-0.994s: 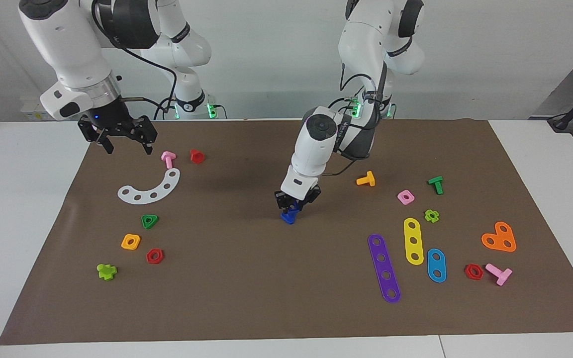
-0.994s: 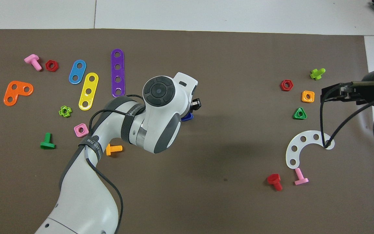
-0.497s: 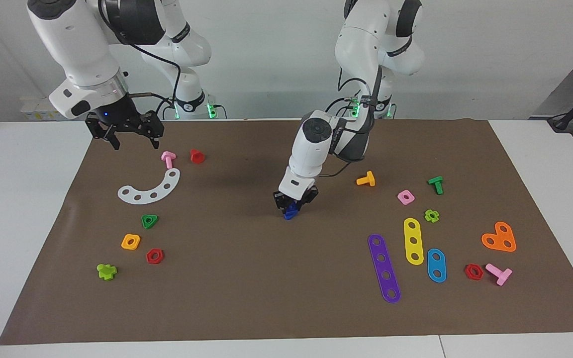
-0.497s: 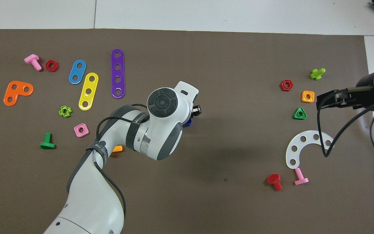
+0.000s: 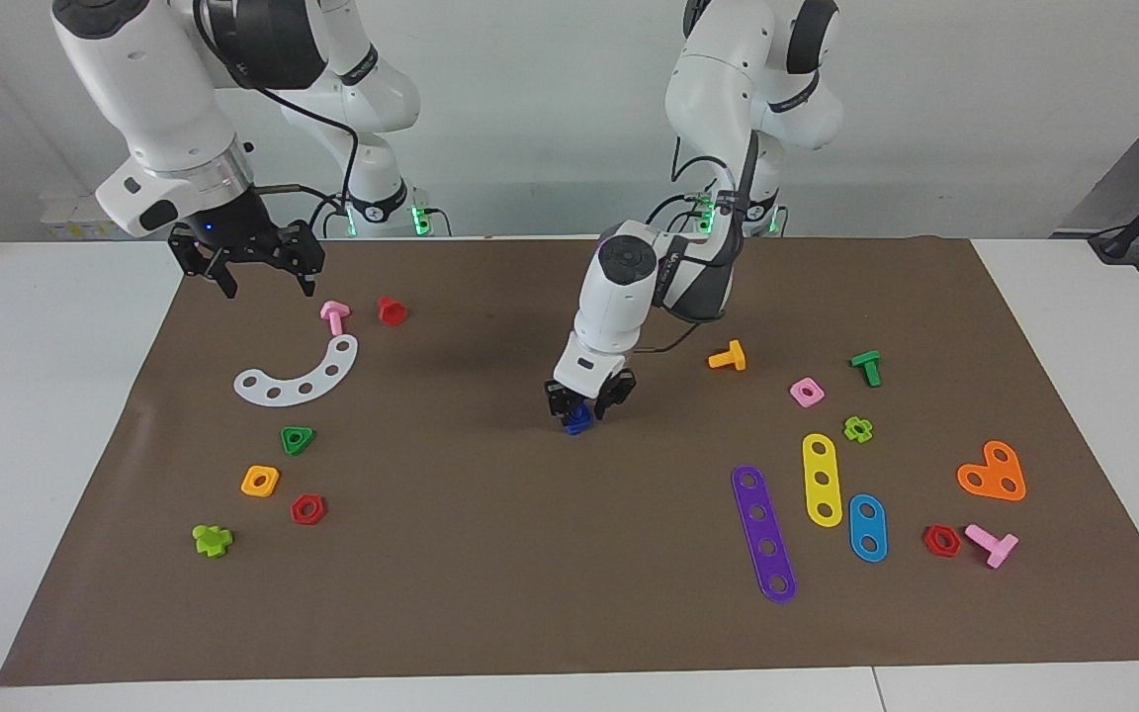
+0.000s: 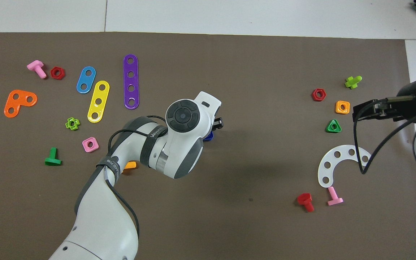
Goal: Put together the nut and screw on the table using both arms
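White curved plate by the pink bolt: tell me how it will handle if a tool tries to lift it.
The white plate lies flat and thin on the mat, so its edge probably gives little to pinch. It looks like light plastic and may slide when nudged. Its holes could offer purchase. Being flat, it should not roll.

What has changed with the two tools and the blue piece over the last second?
The left tool has parted its fingers around the small dark blue plastic piece at mid-mat; whether it is released I cannot tell. The right tool stayed nearly still, open and empty. The loose parts stayed put.
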Robot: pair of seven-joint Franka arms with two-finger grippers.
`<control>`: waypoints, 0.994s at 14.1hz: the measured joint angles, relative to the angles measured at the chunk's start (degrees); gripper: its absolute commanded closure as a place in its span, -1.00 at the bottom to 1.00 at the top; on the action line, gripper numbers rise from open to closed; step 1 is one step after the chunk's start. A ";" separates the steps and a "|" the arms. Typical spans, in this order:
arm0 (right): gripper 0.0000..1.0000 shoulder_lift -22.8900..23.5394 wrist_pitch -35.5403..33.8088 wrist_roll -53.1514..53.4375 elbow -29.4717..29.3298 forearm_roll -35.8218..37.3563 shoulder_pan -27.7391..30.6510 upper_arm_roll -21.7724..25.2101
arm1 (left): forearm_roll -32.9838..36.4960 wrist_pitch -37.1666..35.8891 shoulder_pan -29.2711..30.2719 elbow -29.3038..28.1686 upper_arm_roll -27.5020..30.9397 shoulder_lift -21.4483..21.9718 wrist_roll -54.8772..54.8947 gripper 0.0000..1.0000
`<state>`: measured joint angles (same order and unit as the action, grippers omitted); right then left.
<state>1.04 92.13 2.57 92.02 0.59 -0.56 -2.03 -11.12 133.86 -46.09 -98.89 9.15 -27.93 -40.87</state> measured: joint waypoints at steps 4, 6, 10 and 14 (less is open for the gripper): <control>-1.00 0.00 0.00 0.00 0.00 0.00 0.00 0.00 | 0.98 -8.46 0.44 5.35 1.12 0.01 0.00 -0.96; -1.00 0.00 0.00 0.00 0.00 0.00 0.00 0.00 | 1.21 -16.73 3.49 11.16 1.64 0.01 1.14 -0.94; -1.00 0.00 0.00 0.00 0.00 0.00 0.00 0.00 | 1.40 -28.92 12.86 17.43 2.10 2.30 14.99 -0.93; -1.00 0.00 0.00 0.00 0.00 0.00 0.00 0.00 | 5.76 -40.76 24.12 17.78 2.36 8.29 37.05 -0.91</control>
<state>1.04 92.13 2.57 92.02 0.59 -0.55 -2.03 -5.35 93.10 -21.97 -81.11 11.51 -19.64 -3.83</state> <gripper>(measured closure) 0.000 0.040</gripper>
